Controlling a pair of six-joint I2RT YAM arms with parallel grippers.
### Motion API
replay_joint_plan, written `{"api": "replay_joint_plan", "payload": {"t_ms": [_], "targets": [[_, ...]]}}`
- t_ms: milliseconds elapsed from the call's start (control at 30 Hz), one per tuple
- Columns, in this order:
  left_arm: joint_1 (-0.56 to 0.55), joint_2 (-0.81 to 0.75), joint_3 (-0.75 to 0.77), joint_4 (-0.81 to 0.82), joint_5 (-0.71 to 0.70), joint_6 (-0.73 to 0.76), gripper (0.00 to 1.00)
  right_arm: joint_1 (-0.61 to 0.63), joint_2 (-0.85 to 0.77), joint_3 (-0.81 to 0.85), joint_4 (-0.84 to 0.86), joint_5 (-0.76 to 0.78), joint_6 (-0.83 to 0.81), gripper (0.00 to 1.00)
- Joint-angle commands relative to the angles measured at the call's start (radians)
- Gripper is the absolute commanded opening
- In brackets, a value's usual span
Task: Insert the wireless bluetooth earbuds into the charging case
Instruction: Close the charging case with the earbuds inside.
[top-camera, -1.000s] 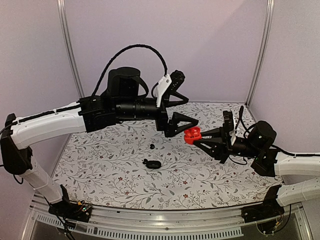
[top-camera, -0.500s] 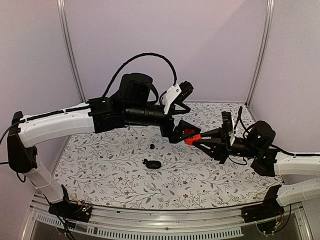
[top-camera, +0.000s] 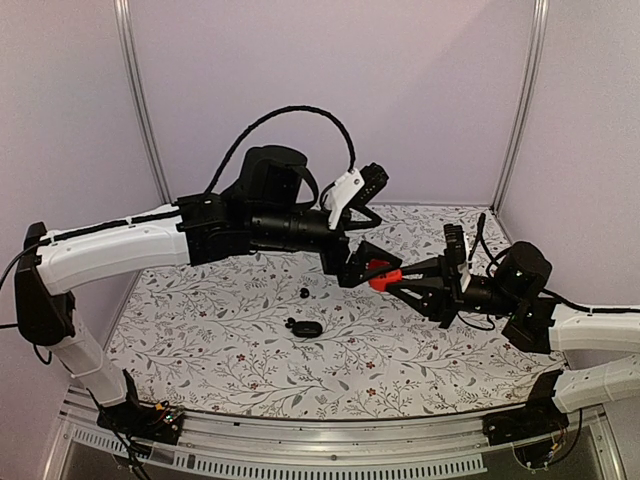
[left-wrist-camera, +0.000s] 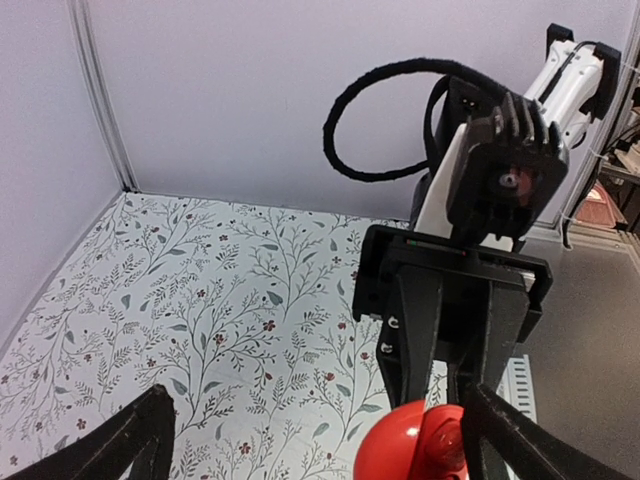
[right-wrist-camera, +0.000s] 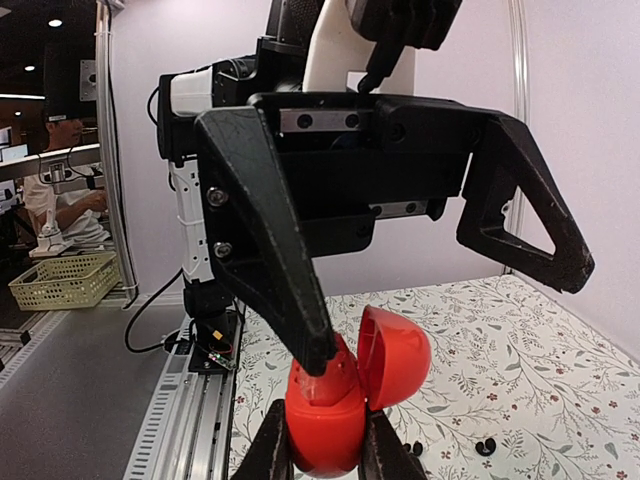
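a black object (top-camera: 307, 328) lies on the flowered tabletop (top-camera: 220, 350), low and a little left of the middle of the top view. one of the earbuds (top-camera: 303, 292) sits alone just above it in the frame. a smaller dark speck (top-camera: 290, 322) rests at the object's left end, probably the other bud, though it's too small to be sure.

neither arm is near them. the right gripper (right-wrist-camera: 325, 455) has its jaws clamped on the red hinged case (right-wrist-camera: 330, 410), held in the air with its lid tipped open. the left gripper (top-camera: 362, 238) faces it with jaws spread wide. one of its fingers (right-wrist-camera: 270, 260) comes down right at the shell, but i can't tell whether it touches.

the buds look light, hard and smooth. i'd guess they roll or squirt out of a pinch easily, so they want a gentle grip across the widest part, straight from above. the case looks glossy and rounded, so likely slippery. the firmest hold should be across its short width, low on the body and below the lid seam. that leaves the lid free to swing.
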Motion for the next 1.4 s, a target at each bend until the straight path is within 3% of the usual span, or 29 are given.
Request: {"api": "replay_joint_plan", "payload": {"t_ms": [0, 500, 1367], "targets": [[-0.024, 0.037, 0.032, -0.057, 0.002, 0.028, 1.00, -0.001, -0.034, 0.024, 0.015, 0.001, -0.005, 0.00], [-0.025, -0.103, -0.002, -0.033, 0.029, 0.154, 1.00, -0.001, -0.031, 0.014, 0.003, 0.023, 0.009, 0.00], [-0.033, -0.060, -0.103, 0.008, 0.186, 0.137, 1.00, -0.001, -0.039, 0.058, -0.014, -0.004, 0.003, 0.00]]}}
